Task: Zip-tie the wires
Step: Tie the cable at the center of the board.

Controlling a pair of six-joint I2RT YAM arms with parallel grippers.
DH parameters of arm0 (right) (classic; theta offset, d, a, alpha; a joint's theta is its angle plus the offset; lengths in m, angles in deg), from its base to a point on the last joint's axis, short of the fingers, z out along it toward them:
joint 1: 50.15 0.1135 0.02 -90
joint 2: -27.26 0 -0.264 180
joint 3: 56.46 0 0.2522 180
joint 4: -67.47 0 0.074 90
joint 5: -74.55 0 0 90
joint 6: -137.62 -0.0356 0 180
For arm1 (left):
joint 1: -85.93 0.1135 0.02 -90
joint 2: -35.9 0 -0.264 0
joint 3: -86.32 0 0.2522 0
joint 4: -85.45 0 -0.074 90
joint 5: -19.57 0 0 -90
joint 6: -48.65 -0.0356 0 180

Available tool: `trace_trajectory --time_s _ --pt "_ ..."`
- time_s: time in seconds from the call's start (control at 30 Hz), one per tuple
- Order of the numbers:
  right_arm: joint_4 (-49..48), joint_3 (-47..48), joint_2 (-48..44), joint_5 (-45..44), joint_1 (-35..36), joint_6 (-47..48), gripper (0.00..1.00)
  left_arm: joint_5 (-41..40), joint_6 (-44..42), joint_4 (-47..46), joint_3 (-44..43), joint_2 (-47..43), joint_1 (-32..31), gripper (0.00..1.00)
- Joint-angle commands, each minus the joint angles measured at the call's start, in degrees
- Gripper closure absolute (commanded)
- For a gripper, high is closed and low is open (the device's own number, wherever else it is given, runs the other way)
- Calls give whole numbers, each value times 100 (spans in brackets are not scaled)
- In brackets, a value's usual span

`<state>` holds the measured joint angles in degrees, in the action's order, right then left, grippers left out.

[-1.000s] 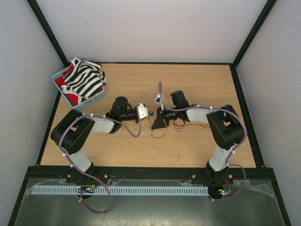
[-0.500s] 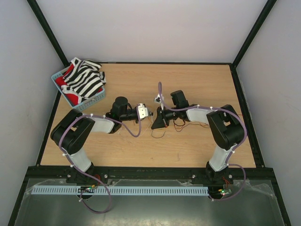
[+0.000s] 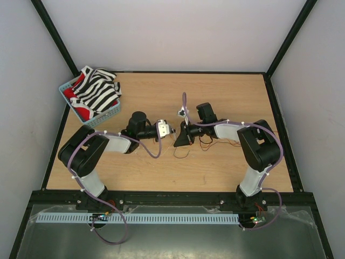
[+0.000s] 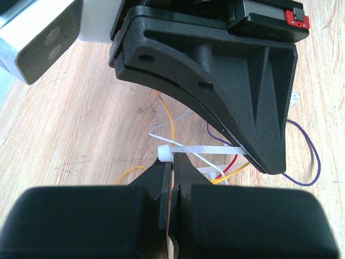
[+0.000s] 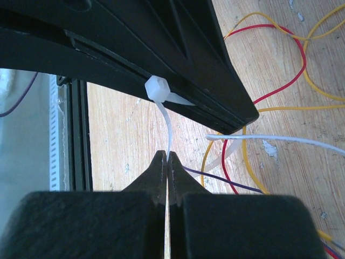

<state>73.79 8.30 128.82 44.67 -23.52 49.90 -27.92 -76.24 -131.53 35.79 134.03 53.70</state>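
The zip tie point(image 4: 202, 148) stretches between both grippers at mid-table. My left gripper point(image 4: 173, 161) is shut, with the tie's square head point(image 4: 163, 153) right at its fingertips. My right gripper point(image 5: 167, 155) is shut on the tie's strap point(image 5: 167, 127), which curves up to the head point(image 5: 157, 88) against the left gripper's black fingers point(image 5: 161, 48). The wires point(image 5: 280, 70), thin red, yellow, purple and white strands, curl loose on the wood beyond the jaws. In the top view the left gripper point(image 3: 171, 129) and right gripper point(image 3: 180, 141) nearly touch, with the wires point(image 3: 207, 143) under the right arm.
A blue basket point(image 3: 66, 86) holding striped black-and-white cloth point(image 3: 97, 89) stands at the table's back left corner. Black frame rails run along the table's edges, and purple cables trail along both arms.
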Motion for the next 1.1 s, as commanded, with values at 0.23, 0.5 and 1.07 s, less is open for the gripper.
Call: trace_trajectory --time_s 0.23,0.5,1.07 --pt "-245 155 69 283 -22 -180 100 8 -175 -356 39 25 -107 100" --pt "-400 67 93 312 -26 -284 100 -57 -242 -358 41 50 -152 100" --pt "-749 7 -99 18 -80 -1071 100 -541 -617 -503 196 53 -257 100"
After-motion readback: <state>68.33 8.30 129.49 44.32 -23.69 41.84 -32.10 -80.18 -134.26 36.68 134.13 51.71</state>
